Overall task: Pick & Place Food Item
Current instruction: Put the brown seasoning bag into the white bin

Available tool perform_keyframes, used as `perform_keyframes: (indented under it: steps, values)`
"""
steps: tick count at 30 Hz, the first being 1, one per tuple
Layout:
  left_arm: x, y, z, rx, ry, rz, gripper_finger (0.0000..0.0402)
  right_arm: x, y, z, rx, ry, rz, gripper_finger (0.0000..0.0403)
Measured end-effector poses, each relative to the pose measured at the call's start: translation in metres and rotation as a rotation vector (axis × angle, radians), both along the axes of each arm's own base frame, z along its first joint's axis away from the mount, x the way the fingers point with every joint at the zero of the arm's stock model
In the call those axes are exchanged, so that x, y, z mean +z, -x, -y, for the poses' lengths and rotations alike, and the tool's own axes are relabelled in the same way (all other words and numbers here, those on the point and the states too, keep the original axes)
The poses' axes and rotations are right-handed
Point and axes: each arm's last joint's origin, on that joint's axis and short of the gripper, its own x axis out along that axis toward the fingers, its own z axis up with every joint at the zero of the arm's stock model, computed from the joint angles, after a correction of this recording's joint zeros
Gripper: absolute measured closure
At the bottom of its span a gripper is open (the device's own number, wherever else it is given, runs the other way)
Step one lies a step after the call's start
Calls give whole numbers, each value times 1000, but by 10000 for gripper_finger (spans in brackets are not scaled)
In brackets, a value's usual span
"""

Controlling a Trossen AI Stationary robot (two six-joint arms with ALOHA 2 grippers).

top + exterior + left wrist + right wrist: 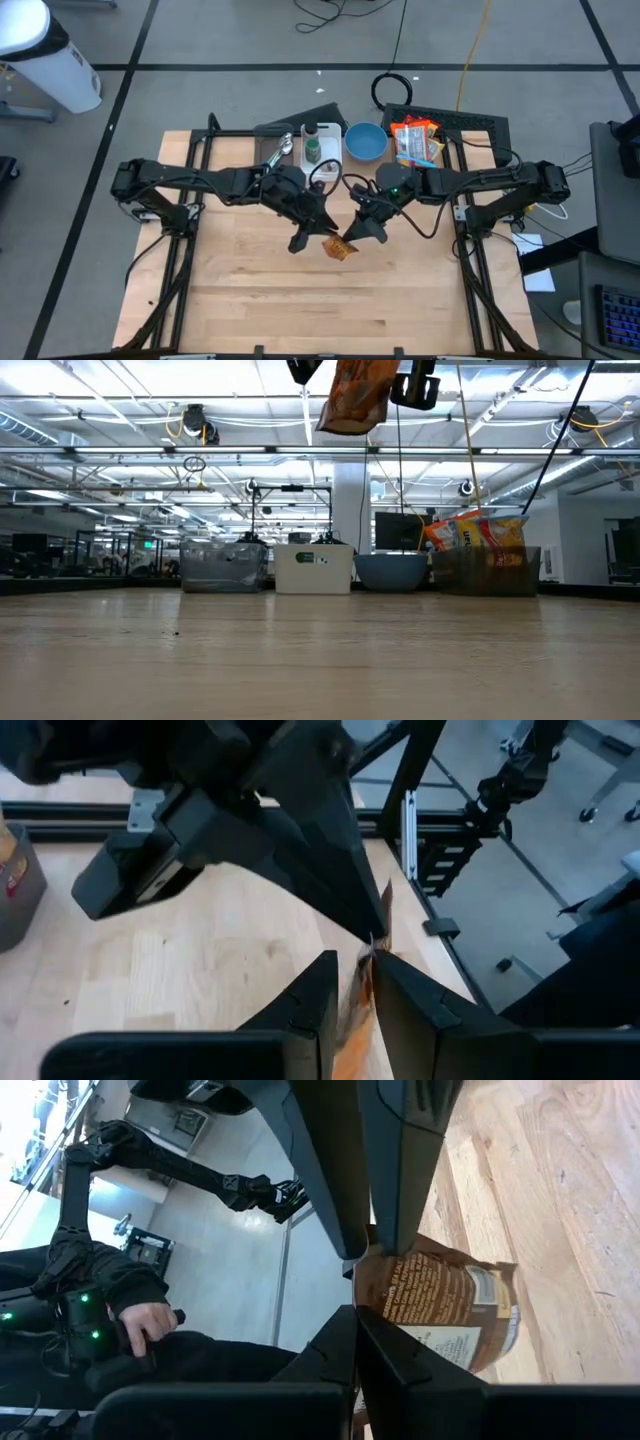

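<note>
Snack packet (338, 249) hangs above the table, pinched by right gripper at two, left gripper (322, 236) still part open around it at ten o'clock.

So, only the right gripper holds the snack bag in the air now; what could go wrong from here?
1. Only the right gripper pinches the top edge of the orange snack bag. If the left one, still part open, closes on it too, pulling apart could tear it.
2. The bag hangs high above the wooden table. If the right one releases, it drops there, far from the blue bowl and the bins at the table's far edge.
</note>
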Motion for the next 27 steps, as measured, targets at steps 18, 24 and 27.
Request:
perform_keyframes:
  steps: [18,24,27]
  values:
    - [0,0,1,5,30,-14,330,4,-2,4,-20,-5,45,403]
    - [0,0,2,8,38,-18,330,4,-2,4,-20,-5,45,403]
    - [0,0,1,11,41,-19,330,4,-2,4,-20,-5,45,403]
